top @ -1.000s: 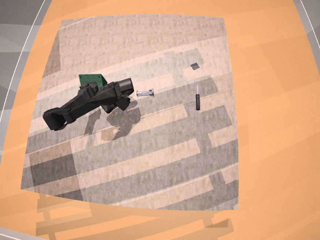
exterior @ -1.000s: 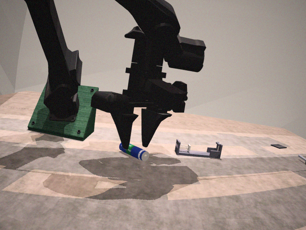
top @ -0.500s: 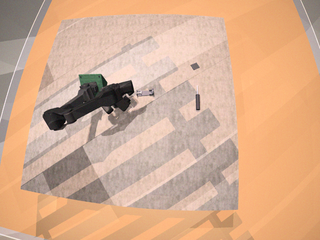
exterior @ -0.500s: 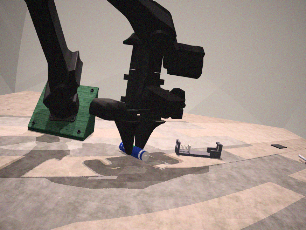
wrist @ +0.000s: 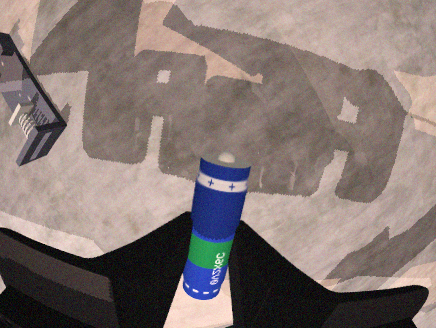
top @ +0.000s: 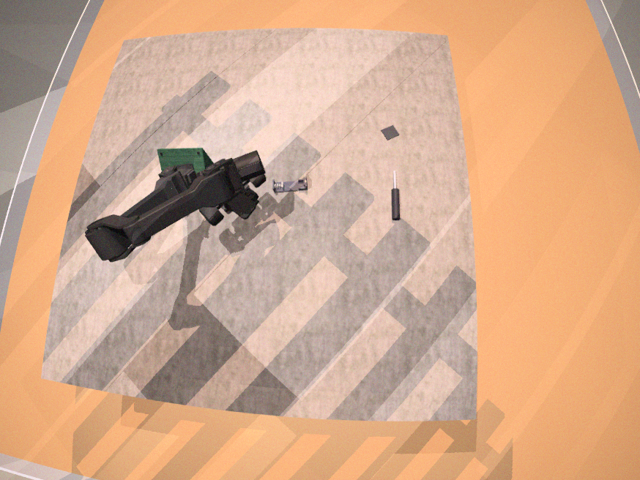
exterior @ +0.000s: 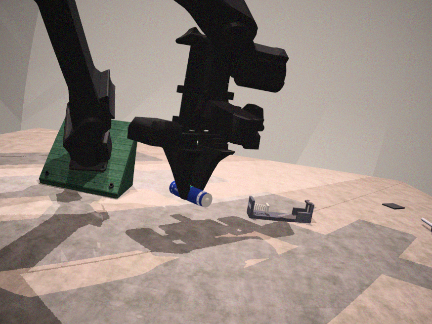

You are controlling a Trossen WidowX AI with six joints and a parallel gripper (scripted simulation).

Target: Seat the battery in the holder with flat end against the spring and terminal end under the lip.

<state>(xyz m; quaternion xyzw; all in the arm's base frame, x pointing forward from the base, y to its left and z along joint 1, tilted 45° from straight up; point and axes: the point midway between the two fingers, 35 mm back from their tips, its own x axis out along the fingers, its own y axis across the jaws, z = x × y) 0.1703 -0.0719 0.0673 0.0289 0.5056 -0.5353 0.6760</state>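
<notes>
Blue and green, the AA battery (exterior: 195,195) (wrist: 218,210) is gripped by the end effector (exterior: 188,195) (wrist: 213,224) beside the battery holder (top: 290,186) (exterior: 279,216) (wrist: 35,95), picking apparently done, seating and release left.

Counted by kind, the items comprise one robot arm (top: 170,208) (exterior: 59,45), one green wedge-shaped block (top: 181,157) (exterior: 122,149), and one end effector (top: 239,202) (exterior: 193,191) (wrist: 213,224) with two fingers (exterior: 177,171). There are also one battery (exterior: 201,196) (wrist: 217,200), bearing two visible plus signs, and one battery holder (top: 290,188) (exterior: 275,217) (wrist: 42,102) with one coil spring (top: 278,184) (exterior: 259,207) (wrist: 26,125). The surface (top: 362,258) (exterior: 244,296) (wrist: 325,30) further carries one dark flat square (top: 390,132) (exterior: 393,206) and one slender tool (top: 395,203) (exterior: 426,222) with one dark handle and one pale shaft, giving four loose items in total: battery, holder, square and tool.
</notes>
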